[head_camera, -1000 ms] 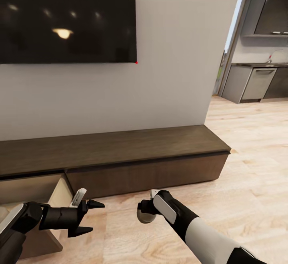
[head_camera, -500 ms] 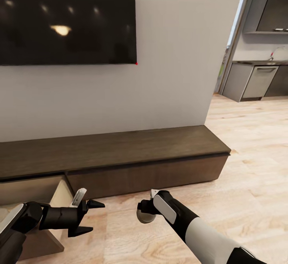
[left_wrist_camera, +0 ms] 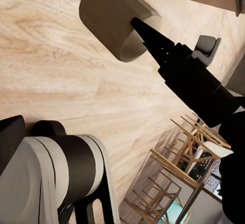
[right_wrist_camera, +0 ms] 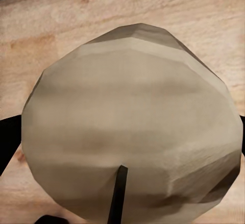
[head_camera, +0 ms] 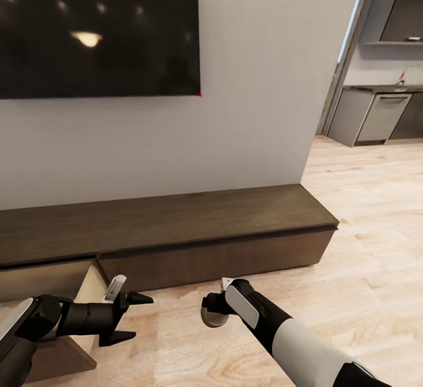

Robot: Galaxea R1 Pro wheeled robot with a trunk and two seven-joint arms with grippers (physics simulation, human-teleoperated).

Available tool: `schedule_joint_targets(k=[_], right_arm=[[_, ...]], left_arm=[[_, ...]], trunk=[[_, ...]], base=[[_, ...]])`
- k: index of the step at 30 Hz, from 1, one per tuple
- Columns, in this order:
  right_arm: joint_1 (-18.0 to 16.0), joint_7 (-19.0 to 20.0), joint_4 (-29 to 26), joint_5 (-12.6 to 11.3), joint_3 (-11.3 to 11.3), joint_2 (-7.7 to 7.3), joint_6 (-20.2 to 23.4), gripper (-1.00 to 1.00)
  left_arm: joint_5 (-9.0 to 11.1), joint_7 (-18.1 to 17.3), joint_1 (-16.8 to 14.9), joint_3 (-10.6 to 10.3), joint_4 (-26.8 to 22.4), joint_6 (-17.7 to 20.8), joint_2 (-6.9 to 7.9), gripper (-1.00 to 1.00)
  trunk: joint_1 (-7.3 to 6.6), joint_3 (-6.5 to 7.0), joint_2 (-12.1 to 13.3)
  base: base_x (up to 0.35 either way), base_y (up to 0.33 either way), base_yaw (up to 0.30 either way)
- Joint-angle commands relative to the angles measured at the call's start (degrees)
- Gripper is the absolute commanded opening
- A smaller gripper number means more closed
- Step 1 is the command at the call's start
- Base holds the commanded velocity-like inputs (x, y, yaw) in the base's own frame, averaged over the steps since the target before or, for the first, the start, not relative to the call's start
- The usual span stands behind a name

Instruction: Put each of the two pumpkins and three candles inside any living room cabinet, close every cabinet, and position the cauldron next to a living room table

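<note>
The right gripper (head_camera: 212, 310) pinches 1 candle (head_camera: 210, 317); the left gripper (head_camera: 124, 317) has fingers spread. Swing the candle left over the open drawer (head_camera: 88, 284), lower it, then release.

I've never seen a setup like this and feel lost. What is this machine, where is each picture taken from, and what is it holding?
It is a simulated two-armed wheeled robot. The head view looks down over both arms at a long dark cabinet under a TV; one drawer at the left stands open. The other two pictures come from cameras near each gripper. The right gripper grips a stubby grey candle above the wood floor. The left gripper is open and empty. Its camera sees the same candle.
</note>
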Motion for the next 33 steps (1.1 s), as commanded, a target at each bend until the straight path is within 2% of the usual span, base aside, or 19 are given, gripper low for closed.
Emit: schedule_joint_targets(k=[1,17,21,33], right_arm=[[-0.1,-0.6,-0.1,-0.6,0.3,-0.02,0.0,-1.0],[-0.1,-0.6,-0.1,-0.6,0.3,0.0,-0.1,-1.0],[-0.1,-0.6,-0.1,-0.6,0.4,0.01,-0.1,-1.0],[-0.1,-0.6,-0.2,-0.6,0.4,-0.05,-0.1,-1.0]], left_arm=[[0.6,0.6,0.0,0.0,0.0,0.0,0.06,1.0],[0.6,0.6,0.0,0.6,0.0,0.0,0.48,1.0],[0.6,0.6,0.0,2.5,0.0,0.0,1.51,1.0],[0.6,0.6,0.0,2.5,-0.1,0.0,1.58,1.0]], trunk=[[-0.24,0.03,0.4],[-3.75,1.4,6.8],[-4.63,1.74,8.4],[-7.26,2.76,13.2]], base=[[0.0,0.0,0.0],[0.0,0.0,0.0],[0.0,0.0,0.0],[0.0,0.0,0.0]])
